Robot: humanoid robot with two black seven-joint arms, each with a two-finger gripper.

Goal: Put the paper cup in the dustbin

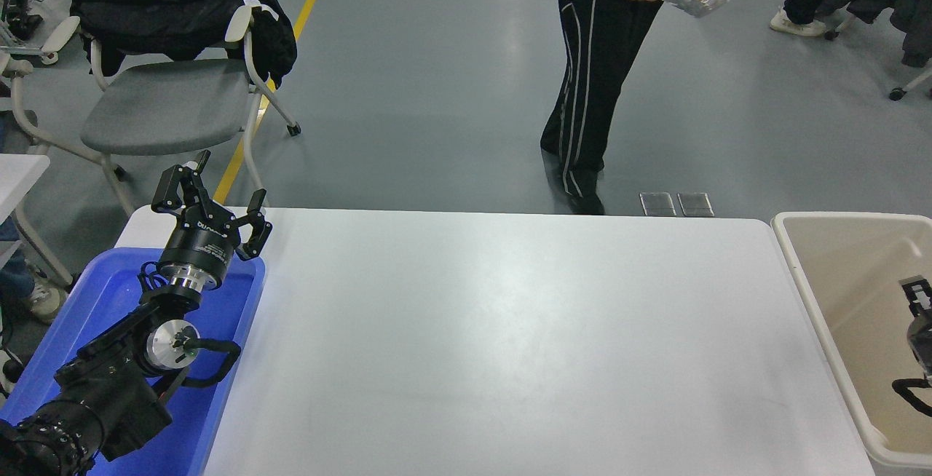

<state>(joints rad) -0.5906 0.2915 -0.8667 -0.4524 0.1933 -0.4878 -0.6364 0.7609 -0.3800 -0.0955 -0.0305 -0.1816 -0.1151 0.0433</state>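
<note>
The beige dustbin with a thick white rim stands at the table's right end. Only part of my right gripper shows, at the picture's right edge, above the inside of the dustbin. The rest of it is cut off by the picture's edge. The paper cup is not in view. My left gripper is open and empty, parked over the far end of the blue tray at the lower left.
The white table is bare between the tray and the dustbin. A person holding a clear bag of food stands on the floor beyond the far edge. A grey chair with a black coat stands at the far left.
</note>
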